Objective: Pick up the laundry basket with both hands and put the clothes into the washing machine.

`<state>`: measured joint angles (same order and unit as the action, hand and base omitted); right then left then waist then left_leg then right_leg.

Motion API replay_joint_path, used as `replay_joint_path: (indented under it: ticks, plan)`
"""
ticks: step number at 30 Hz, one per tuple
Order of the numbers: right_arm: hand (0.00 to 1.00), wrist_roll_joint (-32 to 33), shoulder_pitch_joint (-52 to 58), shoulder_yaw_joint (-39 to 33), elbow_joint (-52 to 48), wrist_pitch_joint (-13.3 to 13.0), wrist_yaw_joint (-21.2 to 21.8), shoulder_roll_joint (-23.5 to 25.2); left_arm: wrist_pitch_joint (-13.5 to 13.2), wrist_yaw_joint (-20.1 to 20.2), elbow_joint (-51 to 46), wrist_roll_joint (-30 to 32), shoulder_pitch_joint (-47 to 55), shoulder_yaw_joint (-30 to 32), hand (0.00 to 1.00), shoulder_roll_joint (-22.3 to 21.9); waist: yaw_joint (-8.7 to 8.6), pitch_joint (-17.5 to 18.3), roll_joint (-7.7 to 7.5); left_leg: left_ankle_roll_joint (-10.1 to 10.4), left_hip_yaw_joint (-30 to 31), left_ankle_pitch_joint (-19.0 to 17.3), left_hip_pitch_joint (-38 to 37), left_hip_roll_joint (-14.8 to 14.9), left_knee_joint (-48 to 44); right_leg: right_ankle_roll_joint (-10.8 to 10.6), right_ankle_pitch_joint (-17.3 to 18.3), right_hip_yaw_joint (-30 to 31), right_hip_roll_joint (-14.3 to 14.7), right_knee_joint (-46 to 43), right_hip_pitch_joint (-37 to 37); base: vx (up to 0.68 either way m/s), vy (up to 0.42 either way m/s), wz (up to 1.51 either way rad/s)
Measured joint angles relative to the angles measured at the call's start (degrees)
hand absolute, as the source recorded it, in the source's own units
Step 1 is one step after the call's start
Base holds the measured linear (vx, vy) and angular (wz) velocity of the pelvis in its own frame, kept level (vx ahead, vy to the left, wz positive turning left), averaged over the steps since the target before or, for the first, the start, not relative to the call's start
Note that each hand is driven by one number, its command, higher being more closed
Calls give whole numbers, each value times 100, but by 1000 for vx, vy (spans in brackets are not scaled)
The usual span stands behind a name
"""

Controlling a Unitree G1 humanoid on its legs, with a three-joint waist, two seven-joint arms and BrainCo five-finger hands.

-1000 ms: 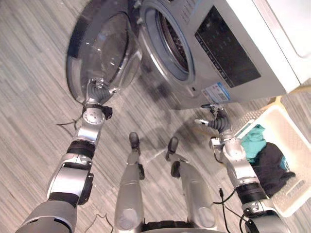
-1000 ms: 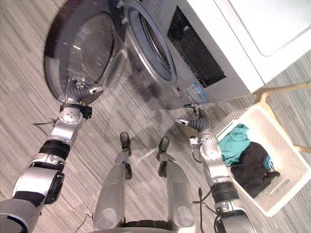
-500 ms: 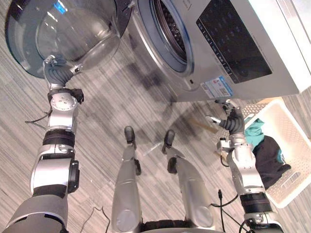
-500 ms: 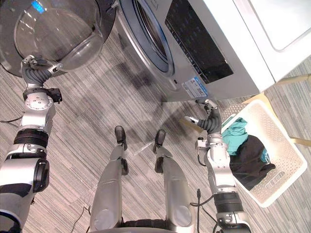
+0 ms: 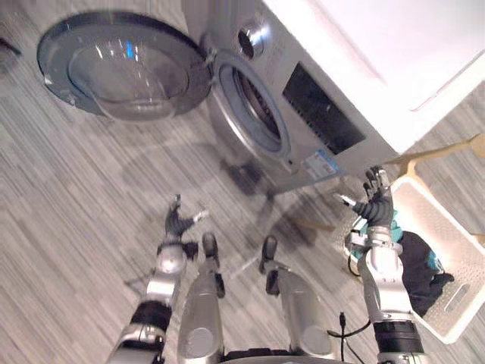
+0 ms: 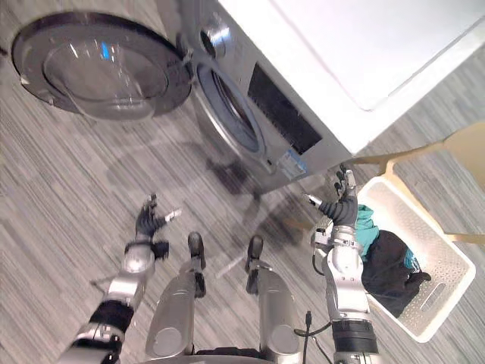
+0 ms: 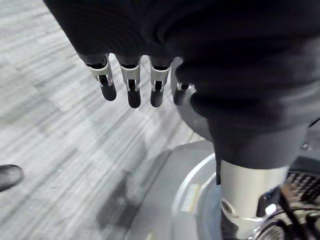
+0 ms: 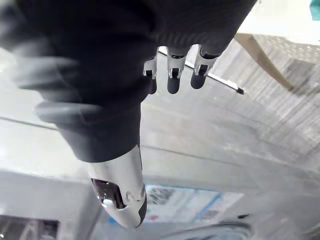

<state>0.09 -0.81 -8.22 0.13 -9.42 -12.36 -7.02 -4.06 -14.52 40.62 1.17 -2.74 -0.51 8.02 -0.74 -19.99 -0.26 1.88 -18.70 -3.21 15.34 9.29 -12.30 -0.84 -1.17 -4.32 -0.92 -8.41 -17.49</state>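
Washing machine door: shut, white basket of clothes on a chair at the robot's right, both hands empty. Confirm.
Wrong on the door: the left eye view shows it swung wide open. The white basket of clothes is on a chair at the robot's right, and the left hand and right hand are empty.

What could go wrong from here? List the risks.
1. The laundry basket lies off to the right, far from the open left hand; a one-sided lift might spill the clothes.
2. The open right hand hovers near the front corner of the washing machine and could knock it.
3. The open door juts out leftward; the carried basket might catch it.
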Motion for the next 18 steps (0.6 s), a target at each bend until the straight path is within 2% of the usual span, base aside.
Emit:
replay_joint_path:
  ticks: [1,2,3,4,5,6,7,8,9,11,12,13,14,15,16,17,18]
  plan:
    - [0,-81,10,-43,-16,1,-13,1,32,60,138,41,177,138,0,-91,-17,66,40,-37,-298,-145,-88,87,-108,-67,-115,208,3,152,17,29,114,-143]
    - [0,-124,28,-112,1,43,-32,22,51,86,282,91,244,226,0,-130,-52,65,44,-134,-713,-250,-230,161,-170,103,113,-375,-177,170,40,10,89,-142]
    - [0,-131,32,-125,17,85,-47,48,59,86,327,109,284,288,0,-137,-52,66,43,-142,-884,-301,-306,213,-191,208,231,-895,-350,26,54,-21,115,-142]
    - [0,-192,39,-122,88,95,-129,105,92,88,464,126,332,349,0,-138,-35,68,41,-82,-1222,-420,-482,358,-301,461,472,-2008,-751,-466,51,20,58,-146]
    - [0,-271,102,-116,138,106,-143,181,125,102,607,179,401,407,0,-99,-29,74,30,-2,-1524,-613,-655,525,-538,726,671,-2821,-1119,-1150,86,28,41,-144]
    - [0,-322,134,-112,131,106,-146,212,133,109,678,184,440,464,0,-84,-23,83,23,40,-1668,-741,-736,628,-685,779,758,-3053,-1247,-1442,171,33,-70,-139]
    - [0,-435,200,-75,129,107,-149,219,173,114,733,203,550,528,0,-60,-3,126,-43,168,-1916,-1004,-873,794,-1056,391,983,-3159,-1310,-1583,257,34,-122,-141]
    - [0,-543,274,-89,154,118,-153,179,190,117,771,273,630,587,0,-50,-9,152,38,274,-2069,-1265,-975,1012,-1356,220,1085,-2909,-1052,-1526,275,39,-115,-139]
    - [0,-559,326,-88,151,121,-163,181,190,127,836,326,651,587,0,-73,-8,184,80,316,-2154,-1312,-1033,1137,-1415,201,1118,-2811,-908,-1466,285,83,-122,-114]
    - [0,-576,635,-86,119,122,-187,191,202,208,958,422,658,598,0,-159,-54,253,83,296,-2318,-1225,-1194,1499,-1846,346,1248,-2561,-596,-1400,355,146,-177,-91]
    - [0,-589,828,-97,117,133,-215,191,177,212,941,411,638,719,0,-241,-88,254,83,21,-2064,-1063,-1060,1814,-2493,414,1278,-2438,-420,-1365,459,133,-210,-80]
    - [0,-609,909,-100,111,147,-231,188,160,213,942,410,617,746,0,-251,-90,255,82,-198,-1929,-931,-990,1946,-2828,441,1256,-2365,-347,-1321,536,124,-225,-75]
    - [0,-651,1014,-119,91,209,-240,185,152,212,943,408,614,761,0,-254,-106,259,89,-602,-1630,-624,-794,2126,-3394,501,1223,-2213,-206,-1187,729,134,-167,-69]
    - [0,-734,1066,-122,84,238,-247,157,138,211,942,411,615,699,0,-269,-139,280,113,-476,-1071,-653,-562,2029,-3705,526,1191,-2082,-131,-1017,876,143,-135,-68]
    - [0,-795,1078,-132,85,261,-254,118,127,214,939,409,615,644,0,-273,-142,277,104,-312,-760,-754,-445,1838,-3732,527,1160,-1993,-127,-933,924,147,-76,-74]
    - [0,-879,1093,-130,88,327,-255,-13,81,211,876,405,613,495,0,-270,-104,295,99,-26,-181,-942,-223,1402,-3560,512,1078,-1774,-123,-780,941,119,-32,-65]
    - [0,-976,1095,-126,103,351,-247,-83,77,211,845,403,609,441,0,-271,-79,296,101,64,9,-1002,-160,1210,-3362,510,1030,-1705,-121,-706,952,188,-4,-86]
